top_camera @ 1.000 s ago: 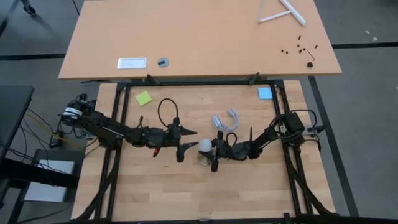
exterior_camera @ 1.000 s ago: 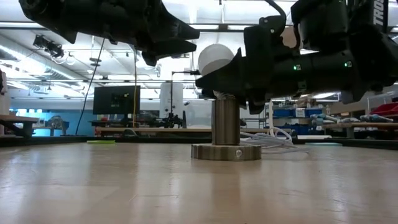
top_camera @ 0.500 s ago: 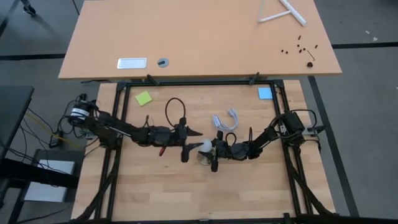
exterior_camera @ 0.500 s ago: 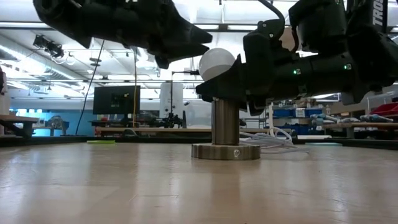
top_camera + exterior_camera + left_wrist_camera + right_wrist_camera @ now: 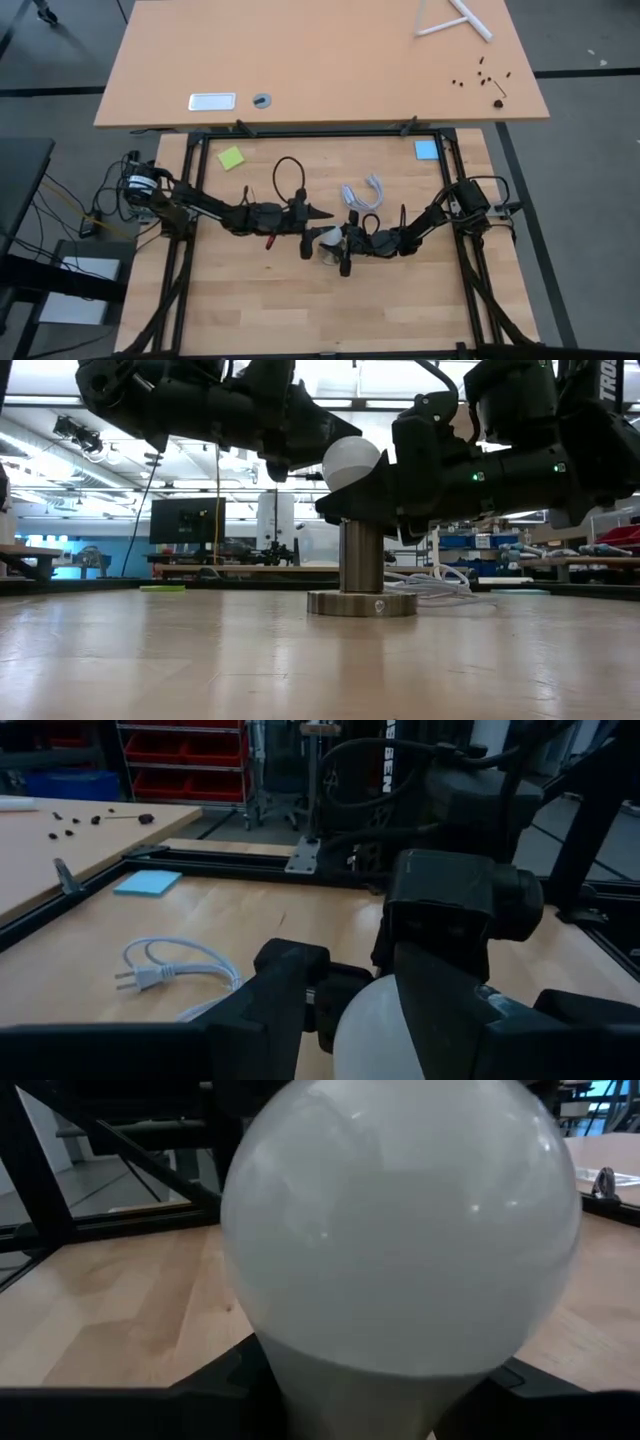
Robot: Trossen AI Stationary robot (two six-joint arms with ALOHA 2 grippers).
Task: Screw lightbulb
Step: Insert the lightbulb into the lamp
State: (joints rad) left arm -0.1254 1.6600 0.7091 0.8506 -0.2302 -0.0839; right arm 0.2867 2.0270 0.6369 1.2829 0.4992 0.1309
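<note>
The wooden worktop (image 5: 250, 310) carries the whole scene, with both dark arms reaching in toward its middle. The right end effector (image 5: 343, 243) comes in from the right side and is clenched on the lightbulb (image 5: 351, 463), gripping it low on its neck so the round white globe stands above the fingers. The left end effector (image 5: 312, 228) reaches in from the left, its fingers close to the globe (whether they actually press on it I cannot tell). The lightbulb stands upright directly over the metal socket (image 5: 362, 575), a cylinder on a round flat base near the worktop's centre. A white cord (image 5: 365, 193) lies just behind the socket. A green note (image 5: 231, 158) and a blue note (image 5: 427, 150) sit near the far corners.
</note>
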